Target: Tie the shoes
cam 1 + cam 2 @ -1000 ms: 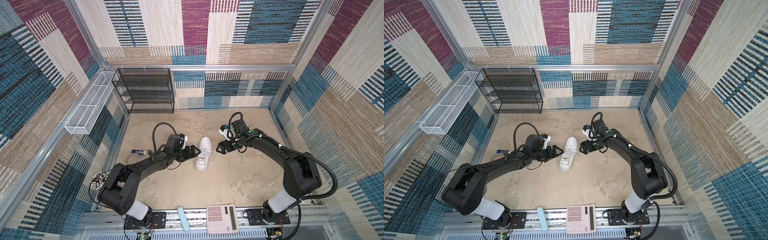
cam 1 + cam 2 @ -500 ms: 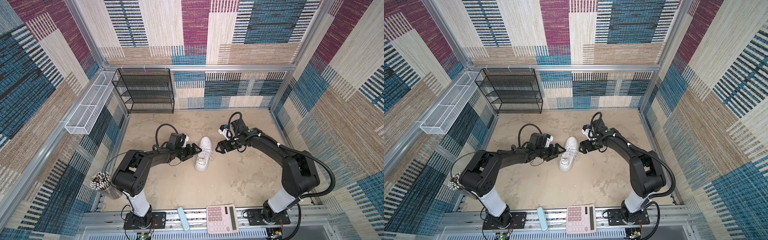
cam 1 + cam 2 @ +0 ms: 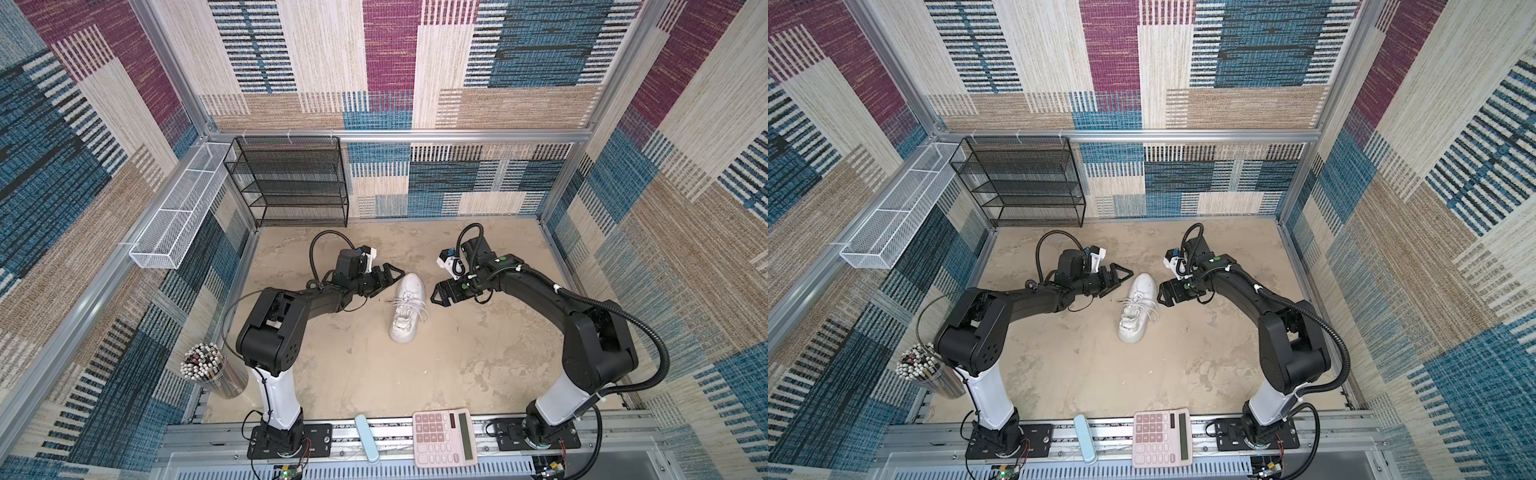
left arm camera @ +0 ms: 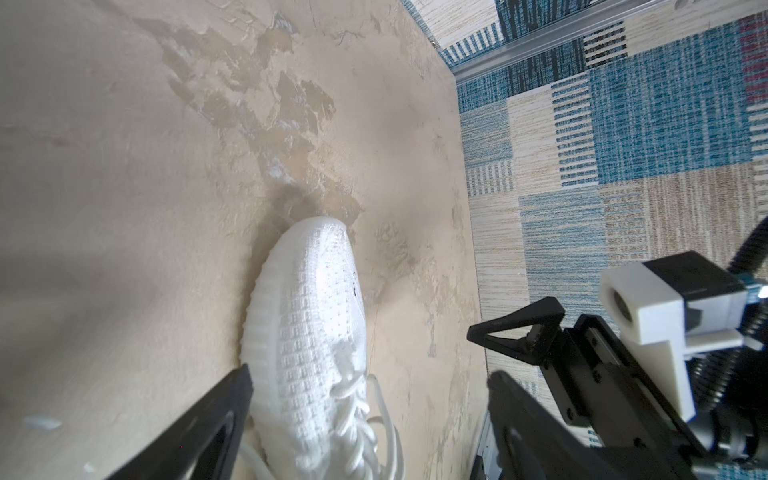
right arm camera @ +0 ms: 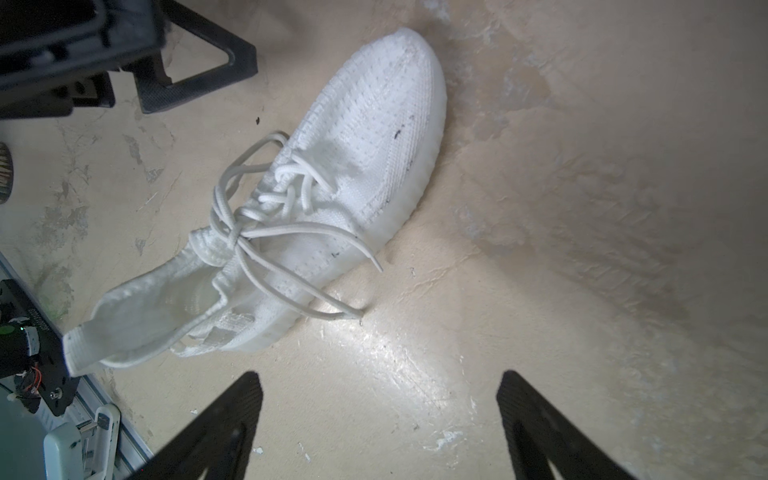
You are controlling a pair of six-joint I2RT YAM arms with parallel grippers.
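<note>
— Well, where do we find the sneaker?
— We see it near the middle of the surface, a little toward the far edge. Its toe points at that edge and its heel at the near one. In both top views it lies between the two grippers.
— And the laces?
— We see them crossed over the tongue, with loops on one side and strands trailing off the other onto the surface.
— The left gripper?
— Its jaws stand apart, just beside the toe. In the left wrist view the shoe shows between its fingers, and we cannot tell whether either touches it.
— The right gripper?
— Apart as well, empty, just beside the shoe's other side.
— Anything else?
— We see a pink calculator by the near edge and a black wire rack at the far left corner.
</note>
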